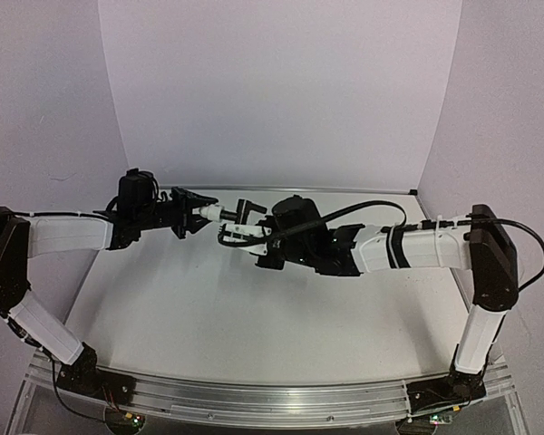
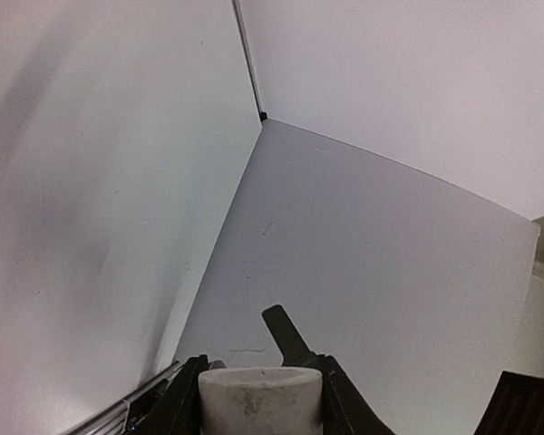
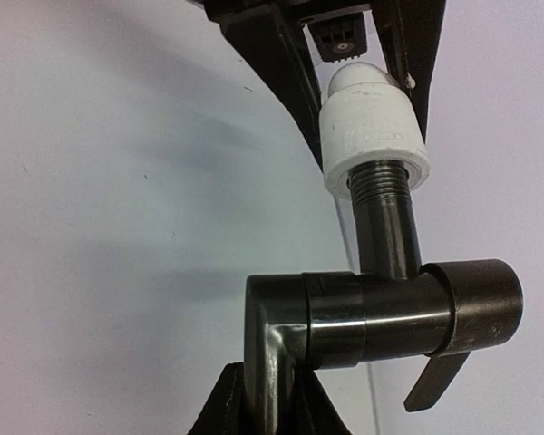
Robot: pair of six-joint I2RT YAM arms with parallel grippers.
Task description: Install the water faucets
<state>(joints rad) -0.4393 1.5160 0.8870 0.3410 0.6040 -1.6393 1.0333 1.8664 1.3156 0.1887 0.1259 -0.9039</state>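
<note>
The black water faucet [image 3: 381,313] hangs in mid-air over the table, and my right gripper [image 3: 270,399] is shut on its elbow end. Its threaded stem [image 3: 381,195] enters the white cylindrical fitting [image 3: 374,127]. My left gripper [image 2: 260,403] is shut on that fitting [image 2: 260,399], with one finger [image 2: 186,399] pressed on each side. The faucet's lever [image 2: 286,333] sticks out beyond the fitting. In the top view the two grippers meet at the centre back: the left gripper [image 1: 199,214], the fitting [image 1: 214,212], the faucet [image 1: 245,210], then the right gripper [image 1: 254,233].
The white table [image 1: 254,317] lies below both arms, with white walls behind and at the sides. A black cable [image 1: 363,210] loops over the right arm. A metal rail [image 1: 254,399] runs along the near edge between the arm bases.
</note>
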